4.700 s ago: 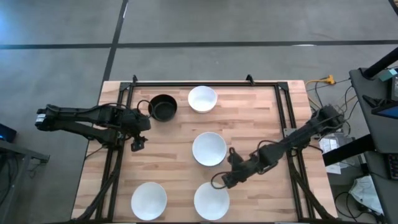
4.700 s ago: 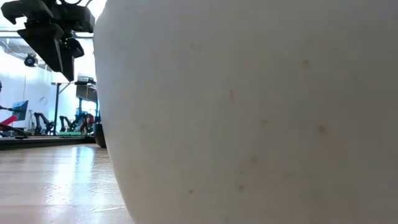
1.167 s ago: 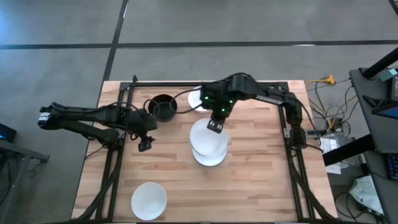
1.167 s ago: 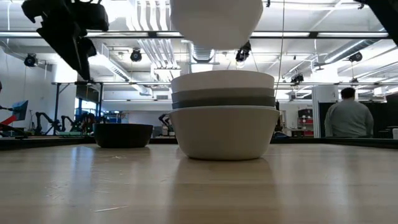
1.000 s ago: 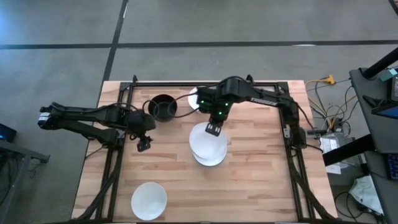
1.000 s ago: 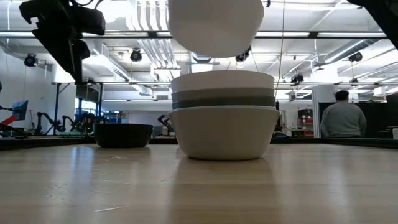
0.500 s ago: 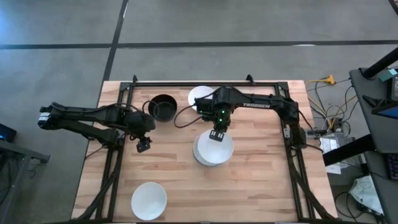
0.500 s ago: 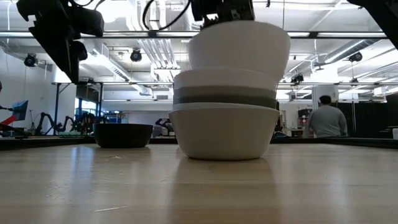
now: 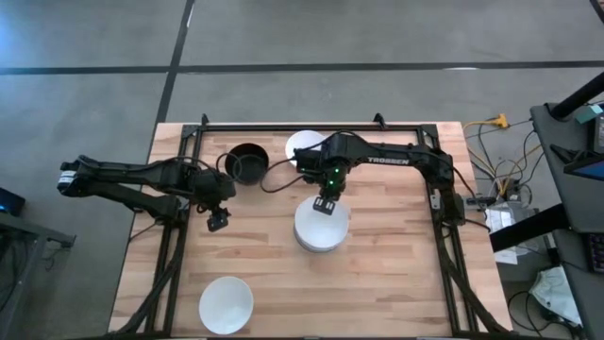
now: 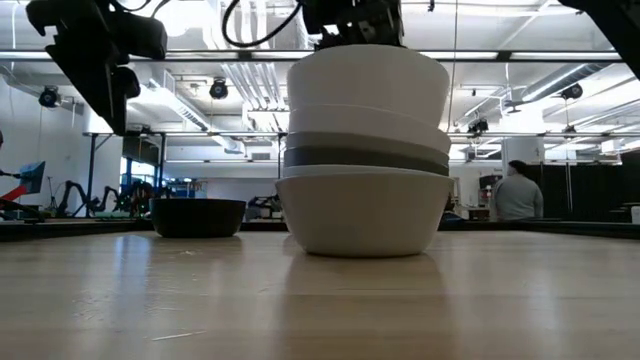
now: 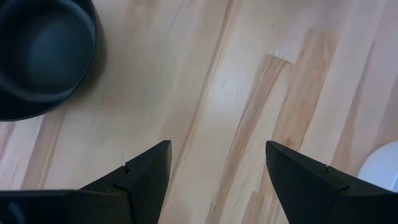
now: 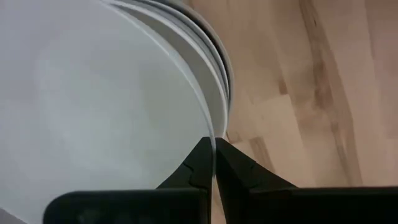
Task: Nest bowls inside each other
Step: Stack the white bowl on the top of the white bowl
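A stack of nested bowls (image 9: 321, 229) stands at the table's middle; in the low view the stack (image 10: 365, 200) shows white and grey-green rims. The top white bowl (image 10: 367, 85) sits in it with my right gripper (image 9: 326, 207) shut on its rim. A black bowl (image 9: 247, 162) rests on its base at the far left, a white bowl (image 9: 300, 144) sits behind the right arm, and another white bowl (image 9: 225, 304) stands near the front edge. My left gripper (image 9: 217, 222) hangs open above bare table, near the black bowl (image 11: 37, 56). My right gripper pinches the top white bowl's rim (image 12: 208, 127) on its far side, one finger inside the bowl and one outside. The fingers come from above, pointing down. The bowl is upright and sits down inside the stack's upper bowl (image 10: 365, 125).
Black frame rails (image 9: 311, 126) run along the table's far edge and both sides. Bare wood lies to the right of the stack and between the stack and the front white bowl. A person (image 10: 518, 195) stands in the room beyond the table.
My right gripper has brought the white bowl from near the front edge to the stack, where it now sits inside the stack's top bowl. It has closed on the rim.
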Robot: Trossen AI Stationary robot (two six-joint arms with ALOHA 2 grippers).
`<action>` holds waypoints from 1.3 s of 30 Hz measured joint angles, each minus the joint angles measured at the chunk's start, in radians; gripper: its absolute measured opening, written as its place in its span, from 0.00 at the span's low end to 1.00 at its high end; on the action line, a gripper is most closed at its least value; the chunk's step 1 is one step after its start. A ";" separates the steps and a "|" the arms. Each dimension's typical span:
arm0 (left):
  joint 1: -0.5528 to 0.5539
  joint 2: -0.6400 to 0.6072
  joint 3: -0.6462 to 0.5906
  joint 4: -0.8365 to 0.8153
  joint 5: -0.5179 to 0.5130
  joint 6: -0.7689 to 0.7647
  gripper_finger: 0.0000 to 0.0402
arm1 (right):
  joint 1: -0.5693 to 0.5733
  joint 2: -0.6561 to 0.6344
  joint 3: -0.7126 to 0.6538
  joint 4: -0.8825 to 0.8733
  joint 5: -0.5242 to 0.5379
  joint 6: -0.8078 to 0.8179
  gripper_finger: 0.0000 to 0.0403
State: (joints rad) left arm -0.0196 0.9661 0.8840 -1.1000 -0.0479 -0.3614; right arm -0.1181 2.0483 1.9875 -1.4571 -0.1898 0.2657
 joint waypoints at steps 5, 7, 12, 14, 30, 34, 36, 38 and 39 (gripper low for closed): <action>0.000 0.000 -0.003 0.001 0.000 0.000 0.61 | 0.002 0.001 -0.009 0.021 0.004 0.016 0.02; 0.000 0.000 -0.003 0.002 0.000 0.000 0.61 | 0.003 0.008 -0.010 0.021 0.007 0.023 0.02; 0.000 0.000 -0.005 0.018 0.000 0.000 0.61 | 0.012 0.032 -0.011 0.021 0.007 0.026 0.02; 0.000 0.000 -0.004 0.019 0.000 0.000 0.61 | 0.016 0.044 -0.011 0.021 0.007 0.033 0.02; -0.001 0.003 -0.007 0.019 0.004 -0.002 0.61 | 0.029 0.082 -0.011 0.029 0.006 0.042 0.02; -0.001 0.003 -0.008 0.019 0.005 0.000 0.61 | 0.029 0.083 -0.011 0.032 0.006 0.041 0.02; -0.001 0.003 -0.008 0.019 0.005 0.000 0.61 | 0.029 0.083 -0.011 0.033 0.006 0.040 0.02; -0.001 0.003 -0.008 0.019 0.005 0.000 0.61 | 0.028 0.083 -0.011 0.035 0.000 0.040 0.03; -0.001 0.003 -0.008 0.019 0.005 0.000 0.61 | 0.028 0.083 -0.011 0.037 -0.002 0.040 0.04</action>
State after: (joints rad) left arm -0.0204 0.9688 0.8764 -1.0813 -0.0426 -0.3614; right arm -0.0898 2.1311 1.9762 -1.4204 -0.1921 0.3058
